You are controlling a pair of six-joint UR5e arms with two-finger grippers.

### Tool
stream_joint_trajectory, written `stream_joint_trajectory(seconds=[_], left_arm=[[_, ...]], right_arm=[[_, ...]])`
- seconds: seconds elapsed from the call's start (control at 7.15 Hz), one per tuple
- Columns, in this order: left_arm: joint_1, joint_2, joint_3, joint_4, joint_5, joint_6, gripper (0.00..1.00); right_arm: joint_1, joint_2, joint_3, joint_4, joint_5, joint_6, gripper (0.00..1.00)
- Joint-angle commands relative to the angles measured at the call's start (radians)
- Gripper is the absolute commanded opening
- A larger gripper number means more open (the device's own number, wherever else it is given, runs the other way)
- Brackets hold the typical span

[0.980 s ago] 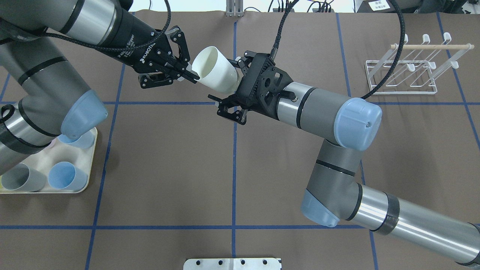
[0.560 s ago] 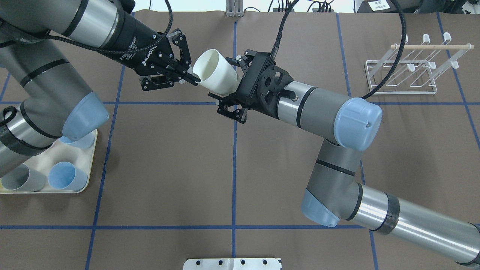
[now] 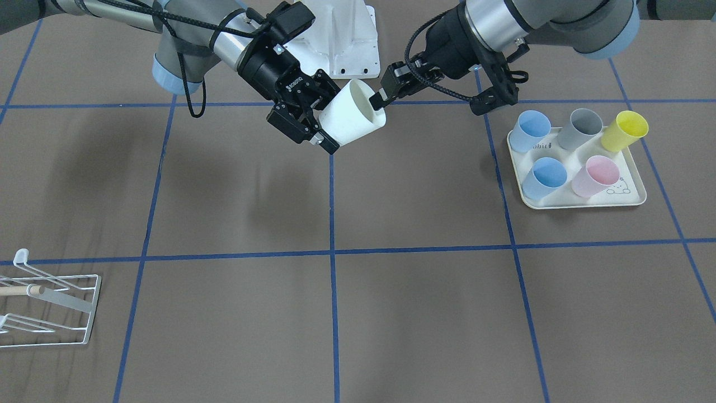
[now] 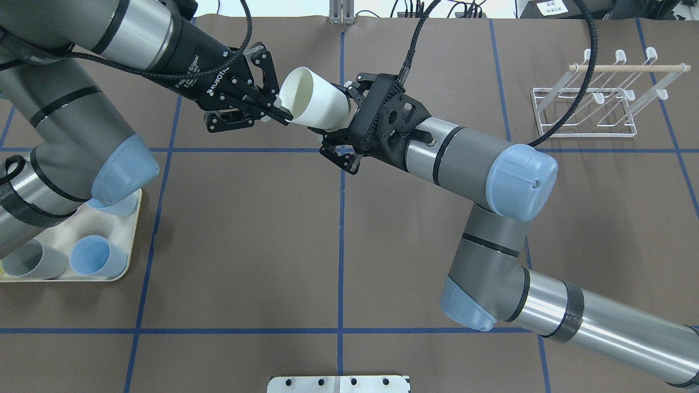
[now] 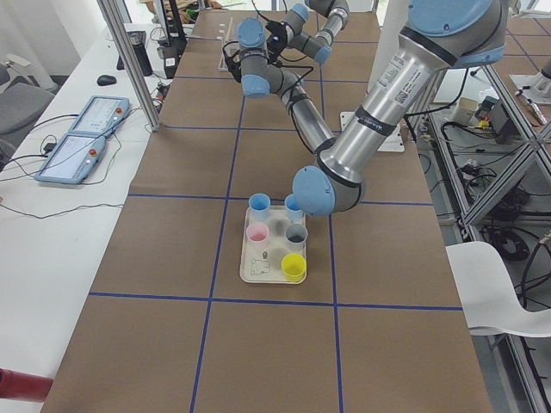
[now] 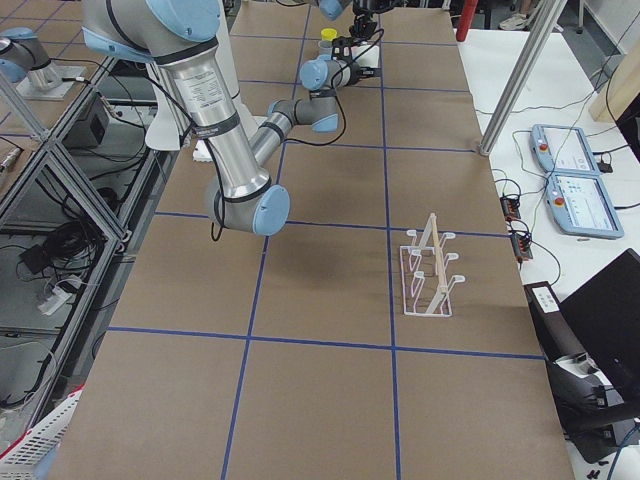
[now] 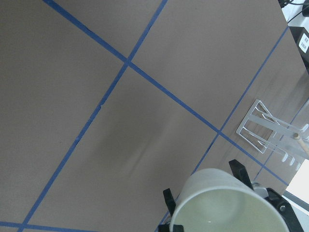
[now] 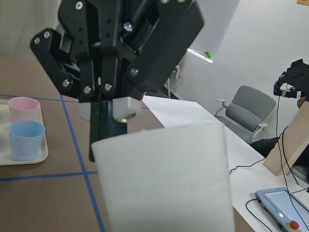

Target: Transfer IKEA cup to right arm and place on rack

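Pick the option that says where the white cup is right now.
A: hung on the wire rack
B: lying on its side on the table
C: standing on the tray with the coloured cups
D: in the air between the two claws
D: the white cup hangs above the table, the left claw pinching its rim and the right claw straddling its base.

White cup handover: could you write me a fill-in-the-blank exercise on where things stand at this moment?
The left pincer pinches the white cup at its ___.
The right pincer has a finger on either side of the cup's ___.
The tray holds ___ cups.
The rack holds ___ cups.
Missing words: rim; base; five; no.
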Motion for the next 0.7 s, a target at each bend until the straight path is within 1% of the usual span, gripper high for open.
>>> stream_joint_trajectory(seconds=[0.0,0.14,0.28,0.56], left_arm=[[0.000,-0.001,0.003,0.000,0.000,-0.005,0.23],[0.000,-0.004,0.001,0.000,0.000,0.004,0.67],[0.000,-0.013,0.001,0.000,0.000,0.004,1.00],[-0.012,-0.012,0.000,-0.001,0.000,0.010,1.00]], right_arm=[[0.002,-0.003,0.001,-0.001,-0.002,0.000,0.52],[0.001,-0.004,0.001,-0.001,-0.002,0.000,0.52],[0.002,-0.006,0.001,-0.001,0.000,-0.002,0.51],[0.004,-0.033,0.001,-0.005,0.000,0.002,0.45]])
